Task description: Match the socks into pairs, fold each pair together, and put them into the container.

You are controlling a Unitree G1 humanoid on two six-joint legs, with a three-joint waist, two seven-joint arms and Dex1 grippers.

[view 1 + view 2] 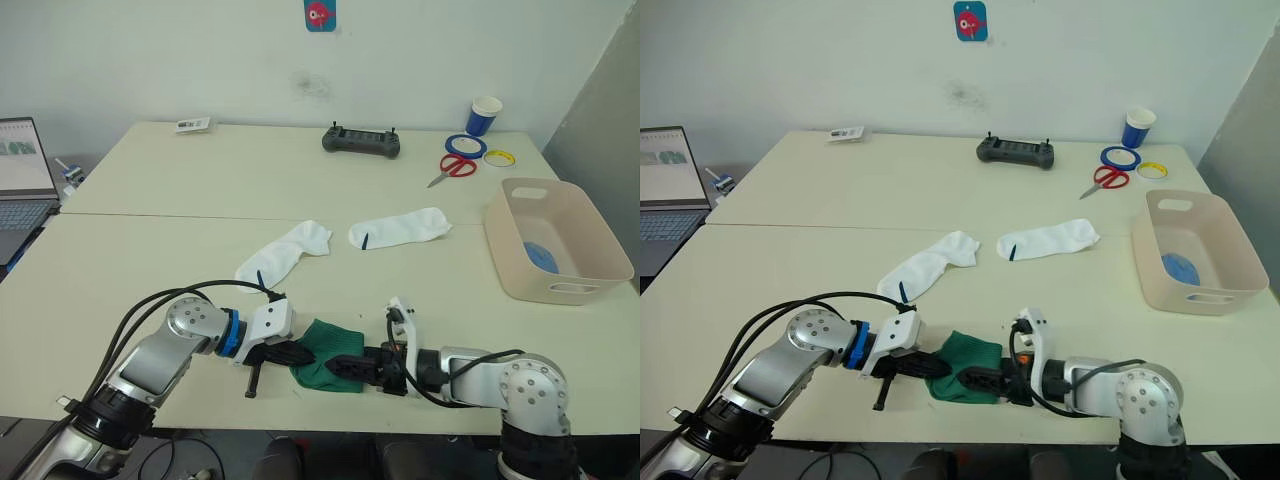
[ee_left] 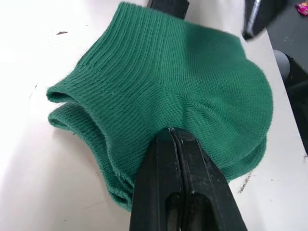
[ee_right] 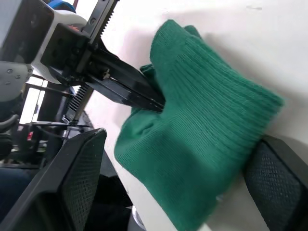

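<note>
Folded together, the dark green socks [image 1: 330, 352] lie at the table's near edge. My left gripper [image 1: 297, 354] is shut on their left edge, its black fingertips [image 2: 174, 139] pinching the fabric. From the right, my right gripper [image 3: 183, 144] is open, its two fingers [image 3: 79, 173] wide apart on either side of the green bundle. Two white socks [image 1: 285, 254] [image 1: 400, 228] lie flat and apart at mid-table. The beige container [image 1: 585, 228] stands at the right edge and holds a light blue sock [image 1: 540, 255].
A black controller [image 1: 361, 141], red scissors [image 1: 457, 167], tape rolls [image 1: 466, 146] and a blue cup [image 1: 483, 116] sit along the far side. A laptop [image 1: 24, 172] is at the far left. The green socks lie close to the table's front edge.
</note>
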